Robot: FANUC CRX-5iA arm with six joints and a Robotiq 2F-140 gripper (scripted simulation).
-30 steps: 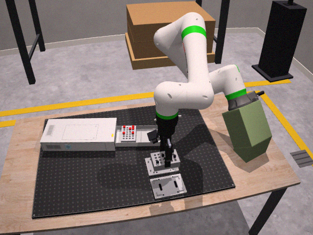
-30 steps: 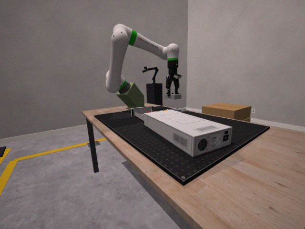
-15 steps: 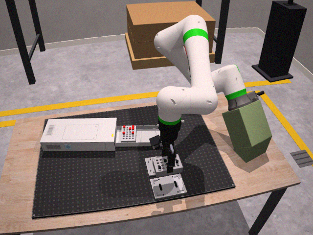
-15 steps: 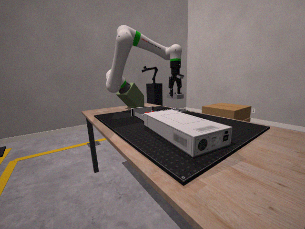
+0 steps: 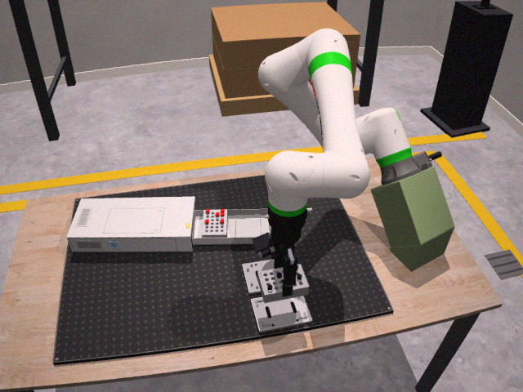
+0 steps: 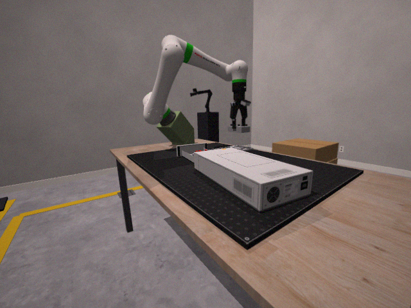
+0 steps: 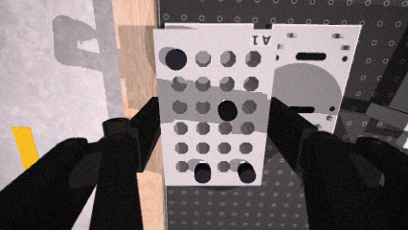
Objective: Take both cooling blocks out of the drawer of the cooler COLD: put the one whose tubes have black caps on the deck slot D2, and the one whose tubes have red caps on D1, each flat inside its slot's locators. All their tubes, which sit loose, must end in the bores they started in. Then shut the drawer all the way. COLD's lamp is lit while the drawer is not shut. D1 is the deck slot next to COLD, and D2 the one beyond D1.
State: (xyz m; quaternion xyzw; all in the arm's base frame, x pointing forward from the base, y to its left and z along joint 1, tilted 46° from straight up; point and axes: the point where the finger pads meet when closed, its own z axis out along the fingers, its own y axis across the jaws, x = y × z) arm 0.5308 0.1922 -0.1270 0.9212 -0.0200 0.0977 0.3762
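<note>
While the jaws (image 5: 283, 278) (image 6: 239, 127) grip it by two sides, the block with black caps (image 5: 270, 294) (image 6: 243, 129) (image 7: 215, 72) hangs in the air, looking level. Four black caps (image 5: 299, 276) (image 7: 227, 110) show on top, and many of the other holes have no cap. It is up over the two slots, and from above it hides part of each. D2 (image 5: 280, 323) (image 7: 225, 26) is the one far from the cooler, near the desk's edge, and D1 (image 5: 253, 284) (image 7: 311, 42) sits just beside it, closer to the cooler.

The block with red caps (image 5: 214, 232) is in the drawer (image 5: 219, 242) (image 6: 187, 155), at the end near the cooler. The drawer sticks out of COLD (image 5: 131, 223) (image 6: 252, 162), a long white box with a little yellow lamp (image 5: 188, 225) (image 6: 223, 149) on top. All of this is on a black board (image 5: 168, 287) (image 6: 159, 165) with dots, lying on the wooden desk (image 5: 443, 273) (image 6: 348, 239). The white arm (image 5: 337, 113) (image 6: 166, 72) bends down from a green stand (image 5: 422, 207) (image 6: 179, 129). Past the desk, a big brown box (image 5: 283, 25) (image 6: 298, 145) sits.

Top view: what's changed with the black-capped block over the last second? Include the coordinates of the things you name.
The gripper (image 5: 283, 276) (image 6: 239, 126) (image 7: 213, 112) has carried the black-capped block (image 5: 301, 286) (image 6: 244, 129) (image 7: 214, 95) away from the cooler's side, toward D2 (image 5: 280, 319) (image 7: 215, 26), still clamped and raised. Nothing was picked up or let go. The red-capped block (image 5: 215, 230) (image 6: 198, 151) and open drawer (image 5: 251, 241) (image 6: 192, 149) stayed put.
</note>
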